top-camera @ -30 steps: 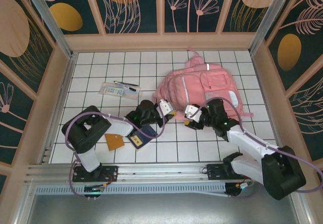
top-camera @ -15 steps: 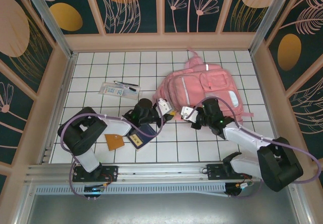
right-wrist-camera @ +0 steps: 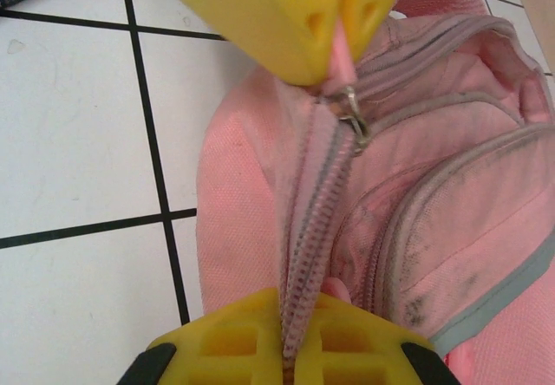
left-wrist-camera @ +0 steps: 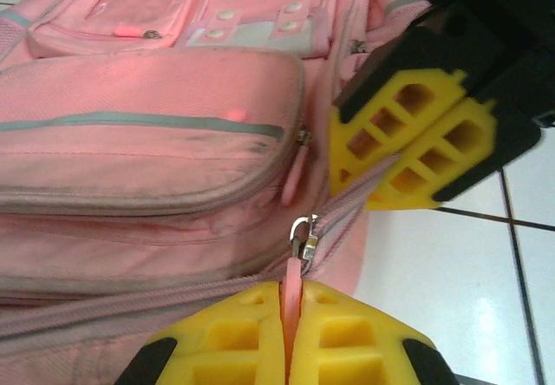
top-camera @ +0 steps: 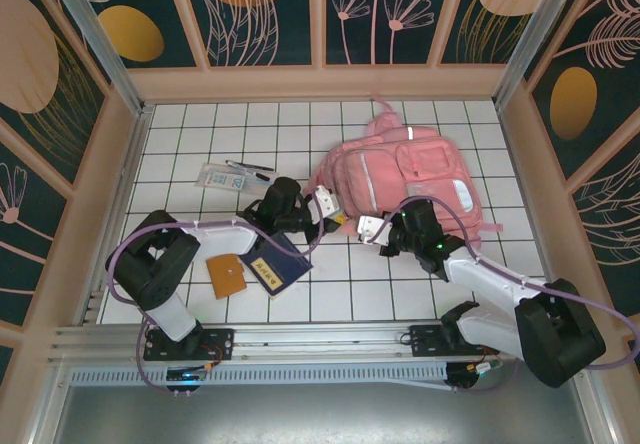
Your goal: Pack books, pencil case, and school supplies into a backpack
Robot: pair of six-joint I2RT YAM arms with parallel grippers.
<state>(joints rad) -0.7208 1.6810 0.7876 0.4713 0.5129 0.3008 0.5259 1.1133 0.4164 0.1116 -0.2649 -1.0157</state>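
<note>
Right gripper point(right-wrist-camera: 286, 343) has just closed at the backpack's point(top-camera: 400, 164) 7 o'clock edge.
You grip the zipper seam point(right-wrist-camera: 316, 220) with it; your left gripper point(left-wrist-camera: 290, 316) clamps the pink zipper pull point(left-wrist-camera: 294, 274).

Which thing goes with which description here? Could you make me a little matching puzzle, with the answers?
1 left gripper
2 right gripper
3 navy-blue book
4 pencil case

A lying beside the orange notebook
B clamped on the zipper seam of the backpack
C next to the loose pens
D clamped on the pink zipper pull

Pairs: 1-D, 2-B, 3-A, 4-C
</note>
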